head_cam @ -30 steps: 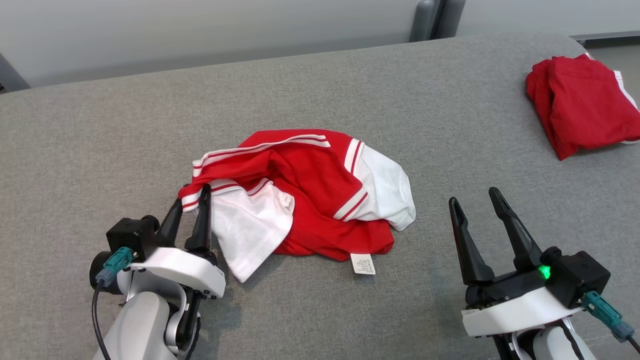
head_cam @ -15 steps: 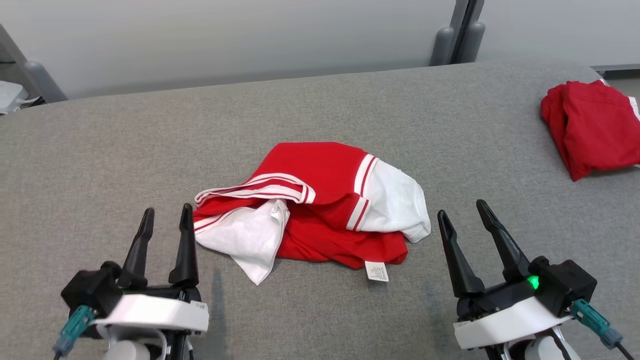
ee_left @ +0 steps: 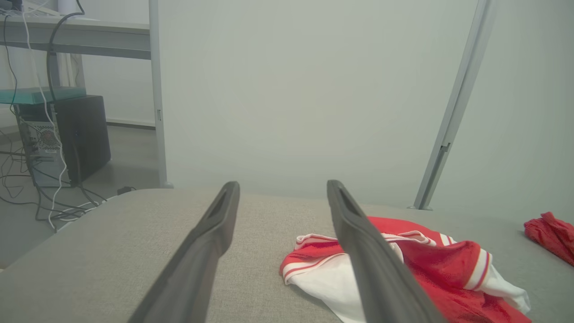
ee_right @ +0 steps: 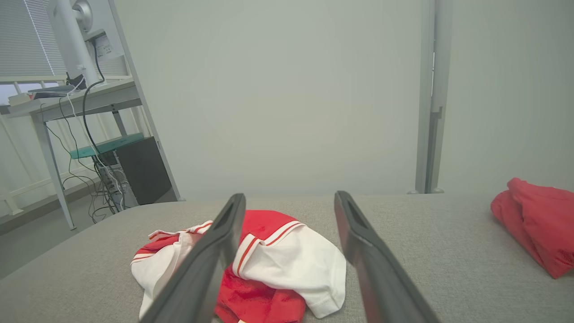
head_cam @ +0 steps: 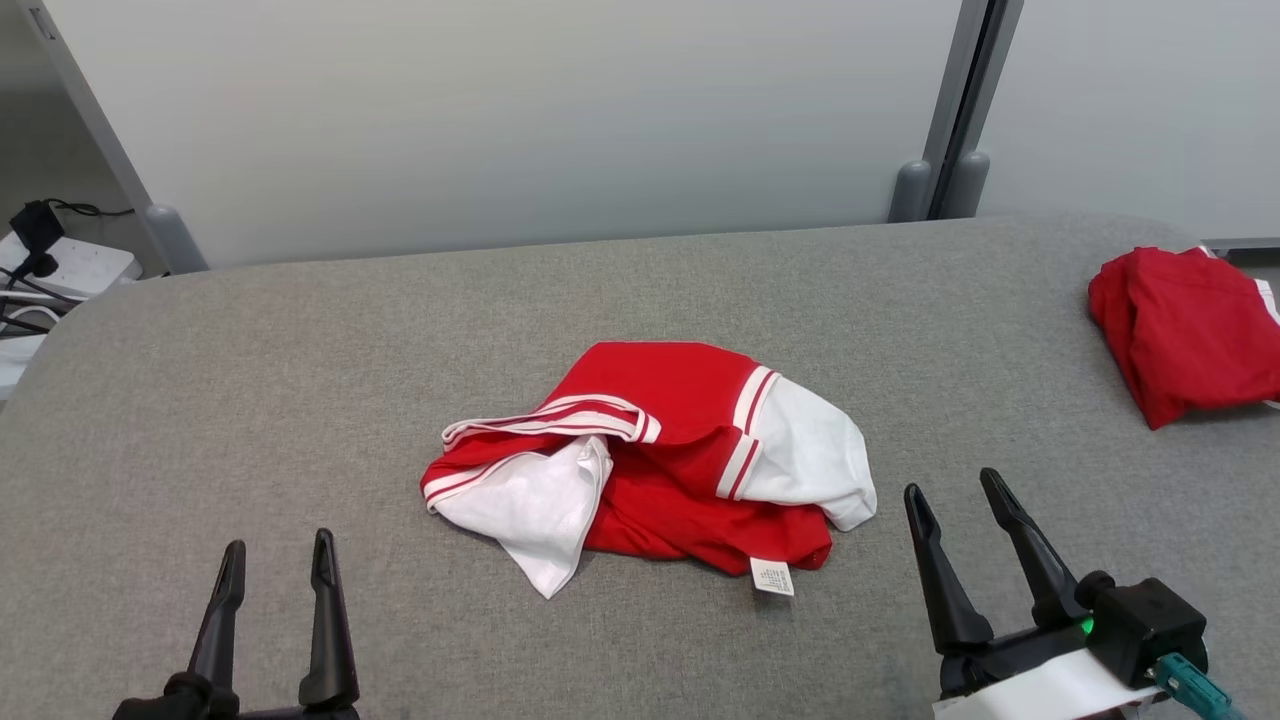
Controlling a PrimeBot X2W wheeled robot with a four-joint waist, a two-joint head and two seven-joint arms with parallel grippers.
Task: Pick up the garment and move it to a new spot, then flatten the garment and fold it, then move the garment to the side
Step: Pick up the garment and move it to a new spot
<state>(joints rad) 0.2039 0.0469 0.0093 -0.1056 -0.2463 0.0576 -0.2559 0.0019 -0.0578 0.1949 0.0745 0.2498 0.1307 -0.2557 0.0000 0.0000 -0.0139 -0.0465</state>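
The garment (head_cam: 650, 455) lies crumpled on the grey surface (head_cam: 300, 380). The left pincer (head_cam: 278, 542), near-left of the garment, and the right pincer (head_cam: 951, 482), near-right of it, both gape wide and empty. Pinching several bunched layers at once would likely lift it twisted, and carrying it rightward risks disturbing the red pile (head_cam: 1185, 335) far right of the garment.

The left gripper (head_cam: 278, 545) has two long matte black fingers (head_cam: 325, 620) that taper from a black base to narrow rounded tips. The right gripper (head_cam: 950, 482) has the same pair, set in a black mount above a curved white shell (head_cam: 1040, 692). Beside it are a boxy black housing (head_cam: 1145, 625), a small lit green lamp (head_cam: 1086, 626) and a teal cable connector (head_cam: 1192, 692). Seen close, each finger has a long recessed slot (ee_left: 219, 206) near its tip.
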